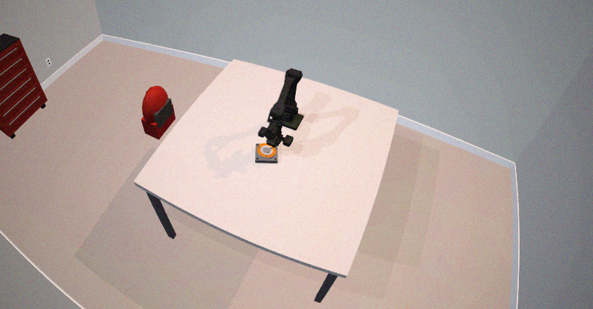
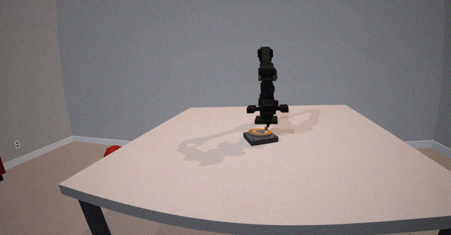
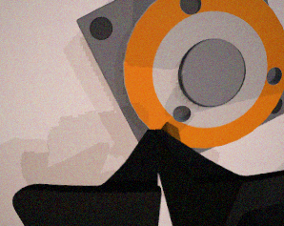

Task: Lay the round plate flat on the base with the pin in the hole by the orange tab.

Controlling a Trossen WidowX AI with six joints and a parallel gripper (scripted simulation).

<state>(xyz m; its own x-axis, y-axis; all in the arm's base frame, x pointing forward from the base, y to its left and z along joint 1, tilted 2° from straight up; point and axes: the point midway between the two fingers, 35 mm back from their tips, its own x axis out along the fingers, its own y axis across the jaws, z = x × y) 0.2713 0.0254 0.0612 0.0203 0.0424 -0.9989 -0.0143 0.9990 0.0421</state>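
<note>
One round plate (image 3: 207, 63) with an orange ring, one square grey base (image 3: 106, 28), one central post (image 3: 213, 72), one orange tab (image 3: 172, 129), three plate holes, one table (image 1: 266, 207), one red tool chest (image 1: 16, 84) at far left.

The arm (image 2: 267, 84) rises upright from its base, then bends down toward the table. The gripper (image 3: 161, 134) points downward and its two fingers are closed together, holding nothing between them.
</note>
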